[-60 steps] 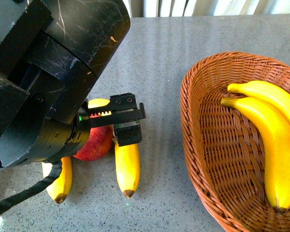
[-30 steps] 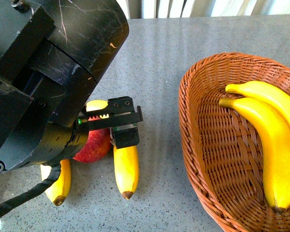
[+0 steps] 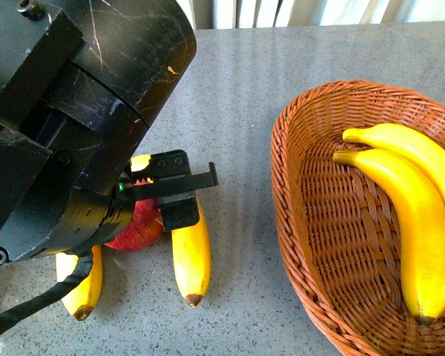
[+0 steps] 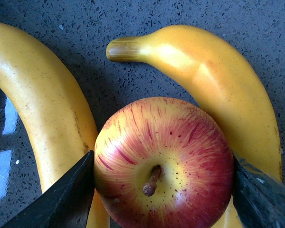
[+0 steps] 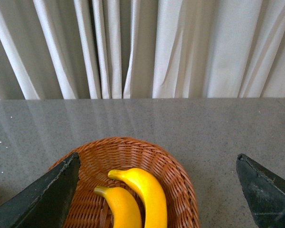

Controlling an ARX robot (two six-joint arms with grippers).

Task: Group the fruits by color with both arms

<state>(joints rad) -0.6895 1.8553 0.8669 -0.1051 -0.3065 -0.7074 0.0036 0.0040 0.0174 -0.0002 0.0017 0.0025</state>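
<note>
My left gripper (image 3: 174, 196) is shut on a red apple (image 3: 137, 230) with yellowish streaks, on the grey table between two yellow bananas (image 3: 191, 256) (image 3: 80, 285). In the left wrist view the apple (image 4: 164, 161) sits stem up between my two black fingers (image 4: 66, 199), with a banana on each side (image 4: 38, 109) (image 4: 218, 80). Two more bananas (image 3: 397, 215) lie in the brown wicker basket (image 3: 311, 252) at the right. My right gripper (image 5: 156, 190) is open and empty, high above that basket (image 5: 175, 175) and its bananas (image 5: 142, 194).
The left arm's big black body (image 3: 67, 111) fills the left of the front view. White curtains (image 5: 142, 47) hang behind the table's far edge. Bare grey tabletop (image 3: 237, 96) lies between the arm and the basket.
The left gripper with the apple has shifted slightly left and toward the front. The whole scene has slid a little in the front view.
</note>
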